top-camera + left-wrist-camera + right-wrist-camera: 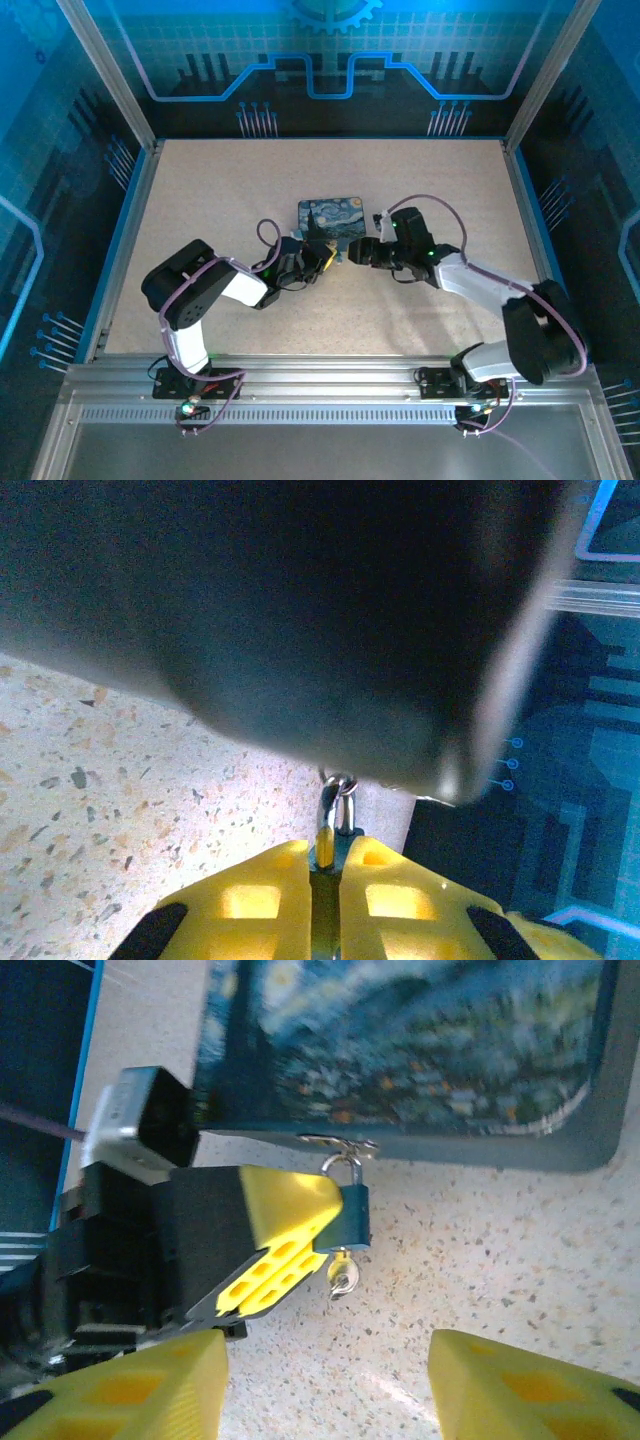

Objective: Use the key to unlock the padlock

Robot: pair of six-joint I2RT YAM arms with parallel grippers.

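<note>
Right wrist view: the left pincer (pixel 330 1230) (black body, yellow fingertips) is clamped on the tiny dark-blue padlock (pixel 353 1215). The padlock's thin metal shackle hooks into the latch of the rectangular Starry Night-printed blue tin (pixel 420 1050). A very small metal key (pixel 342 1275) hangs at the padlock's underside, above the speckled beige table (pixel 500 1260). The right pincer (pixel 325 1360) stands wide, nothing between its yellow fingers, just short of the padlock.
</note>
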